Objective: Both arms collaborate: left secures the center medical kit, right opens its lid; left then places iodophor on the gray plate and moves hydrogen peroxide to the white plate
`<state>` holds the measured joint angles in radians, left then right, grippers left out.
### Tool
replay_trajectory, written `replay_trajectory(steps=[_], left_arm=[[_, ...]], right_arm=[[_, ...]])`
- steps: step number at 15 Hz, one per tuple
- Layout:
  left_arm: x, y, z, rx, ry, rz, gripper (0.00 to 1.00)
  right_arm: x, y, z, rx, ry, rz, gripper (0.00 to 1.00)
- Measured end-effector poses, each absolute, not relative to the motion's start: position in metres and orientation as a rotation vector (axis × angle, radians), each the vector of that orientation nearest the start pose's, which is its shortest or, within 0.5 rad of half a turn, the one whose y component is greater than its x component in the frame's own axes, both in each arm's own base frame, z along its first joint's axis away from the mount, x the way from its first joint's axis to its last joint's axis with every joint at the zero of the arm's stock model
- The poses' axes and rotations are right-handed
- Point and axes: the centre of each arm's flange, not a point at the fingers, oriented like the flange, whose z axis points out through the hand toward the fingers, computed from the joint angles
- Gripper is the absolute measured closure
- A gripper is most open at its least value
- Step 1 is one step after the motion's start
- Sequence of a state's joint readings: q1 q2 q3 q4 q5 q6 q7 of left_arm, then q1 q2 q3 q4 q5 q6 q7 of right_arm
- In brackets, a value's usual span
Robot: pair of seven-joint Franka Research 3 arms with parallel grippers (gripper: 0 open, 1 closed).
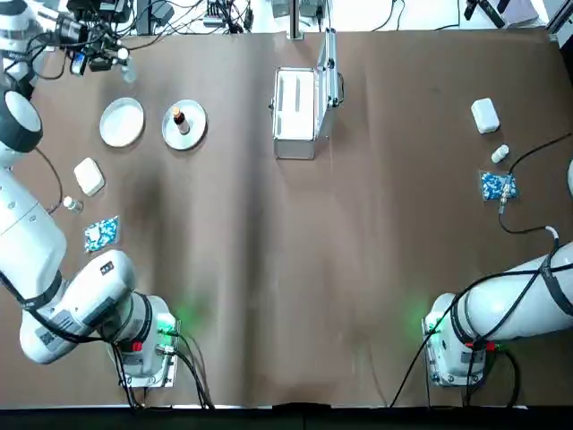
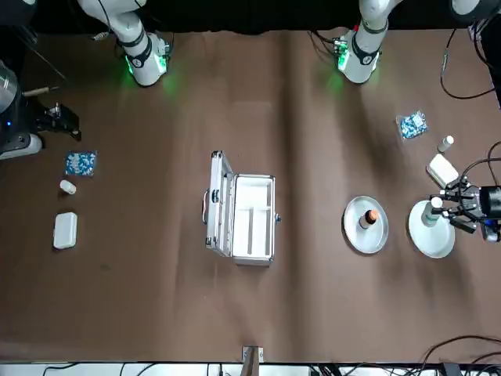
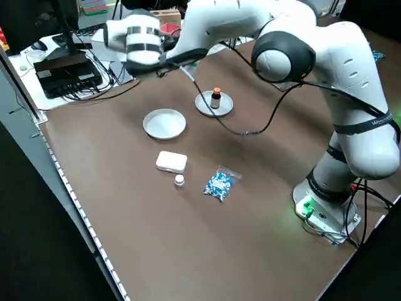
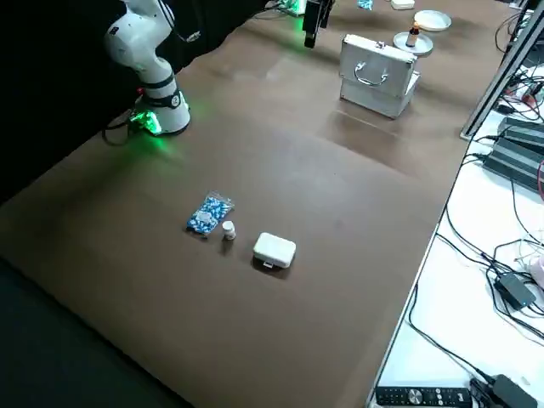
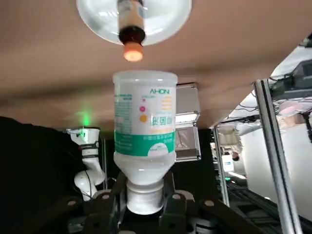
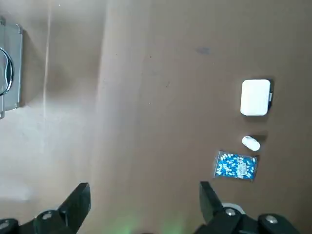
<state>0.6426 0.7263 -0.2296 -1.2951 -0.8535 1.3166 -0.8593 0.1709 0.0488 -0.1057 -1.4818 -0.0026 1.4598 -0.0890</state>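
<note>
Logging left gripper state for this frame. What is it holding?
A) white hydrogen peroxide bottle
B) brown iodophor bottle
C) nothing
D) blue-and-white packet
A: the left gripper is closed on the neck end of the white hydrogen peroxide bottle with its teal label band, while the brown iodophor bottle stands on the gray plate.

The left gripper [image 5: 145,183] is closed on its load, its fingers [image 5: 169,185] roughly level; the left arm [image 1: 25,219] stretches back from it to its base [image 1: 150,354]. The right gripper [image 6: 145,195] points down, fingers [image 6: 77,207] spread wide, its arm [image 1: 519,300] idle behind it.
</note>
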Motion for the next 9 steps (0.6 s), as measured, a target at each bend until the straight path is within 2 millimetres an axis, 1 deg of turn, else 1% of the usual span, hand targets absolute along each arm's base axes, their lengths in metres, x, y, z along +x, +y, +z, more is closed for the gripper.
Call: replay_trajectory(steps=[2,4,9], left_arm=[[0.629,0.244,0.326,1.556,1.33,-1.021,0.67],[0.62,0.264,0.307,1.503,1.352,-1.033,0.67],[0.594,0.315,0.27,1.384,1.409,-1.036,0.67]], right_arm=[[0.557,0.038,0.63,-3.137,-0.242,0.111,0.01],[0.557,0.038,0.63,-3.137,-0.243,0.111,0.01],[0.557,0.038,0.63,-3.137,-0.243,0.11,0.01]])
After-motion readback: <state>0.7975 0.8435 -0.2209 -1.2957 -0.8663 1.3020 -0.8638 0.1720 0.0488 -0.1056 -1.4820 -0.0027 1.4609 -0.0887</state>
